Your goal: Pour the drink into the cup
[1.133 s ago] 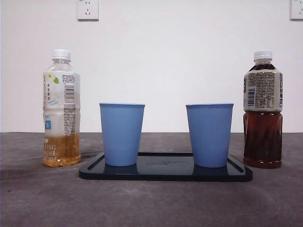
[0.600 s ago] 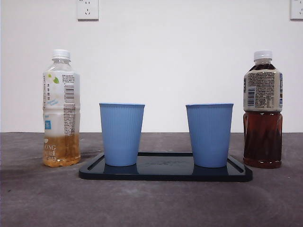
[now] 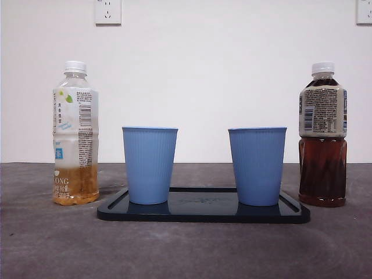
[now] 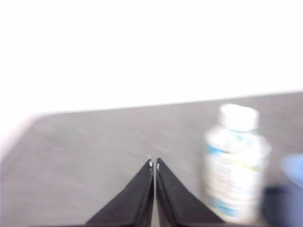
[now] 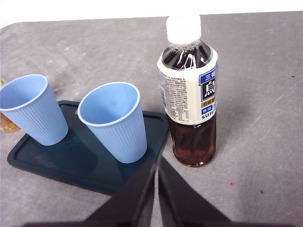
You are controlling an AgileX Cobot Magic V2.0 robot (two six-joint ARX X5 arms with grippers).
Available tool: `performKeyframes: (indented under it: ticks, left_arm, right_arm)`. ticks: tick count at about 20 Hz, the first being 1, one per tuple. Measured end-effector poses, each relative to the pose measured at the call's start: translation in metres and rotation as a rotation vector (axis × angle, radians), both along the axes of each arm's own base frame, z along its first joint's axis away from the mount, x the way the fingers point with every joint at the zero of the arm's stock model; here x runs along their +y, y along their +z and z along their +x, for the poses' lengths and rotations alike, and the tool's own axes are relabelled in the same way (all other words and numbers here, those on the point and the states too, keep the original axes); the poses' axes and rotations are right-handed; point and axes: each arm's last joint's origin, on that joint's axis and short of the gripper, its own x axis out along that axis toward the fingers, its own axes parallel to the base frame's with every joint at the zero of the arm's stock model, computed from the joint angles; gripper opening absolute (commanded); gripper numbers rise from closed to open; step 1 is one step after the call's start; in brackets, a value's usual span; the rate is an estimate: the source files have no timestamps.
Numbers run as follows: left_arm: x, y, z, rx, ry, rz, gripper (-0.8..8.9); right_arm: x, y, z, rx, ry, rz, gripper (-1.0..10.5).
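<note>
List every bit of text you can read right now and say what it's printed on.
"ONG" (start cut off): pale tea bottle, low on its label.
"sun" (rest hidden): dark tea bottle, on the label's blue panel, below a large white Chinese character.
Fine print and barcodes on both bottle labels: too small to read.
Left wrist view: label blurred, unreadable.
Blue cups, dark tray, wall sockets: no text.

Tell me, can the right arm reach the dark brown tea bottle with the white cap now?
Probably yes. The dark brown tea bottle stands upright on the table beside the black tray, apart from the nearer blue cup. Nothing lies between it and the right gripper, but its jaws are shut.
</note>
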Motion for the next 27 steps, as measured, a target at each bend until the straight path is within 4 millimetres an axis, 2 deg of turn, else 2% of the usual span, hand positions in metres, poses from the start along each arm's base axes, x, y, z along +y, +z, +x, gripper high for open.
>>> performKeyframes:
  ticks: [3, 8, 12, 16, 27]
  left_arm:
    - [0.008, -0.029, -0.003, -0.050, 0.086, 0.029, 0.06]
    - [0.013, -0.083, -0.001, 0.038, 0.133, 0.044, 0.06]
    - [0.013, -0.108, 0.002, 0.080, 0.134, 0.046, 0.06]
    - [0.013, -0.114, 0.002, 0.113, 0.133, 0.047, 0.06]
    - [0.013, -0.115, 0.002, 0.114, 0.133, 0.047, 0.06]
  right_arm:
    - [0.000, 0.000, 0.000, 0.000, 0.000, 0.000, 0.1]
    - [0.000, 0.000, 0.000, 0.000, 0.000, 0.000, 0.1]
    - [0.000, 0.000, 0.000, 0.000, 0.000, 0.000, 0.1]
    - [0.000, 0.000, 0.000, -0.001, 0.000, 0.000, 0.1]
    - [0.000, 0.001, 0.000, -0.014, 0.000, 0.004, 0.1]
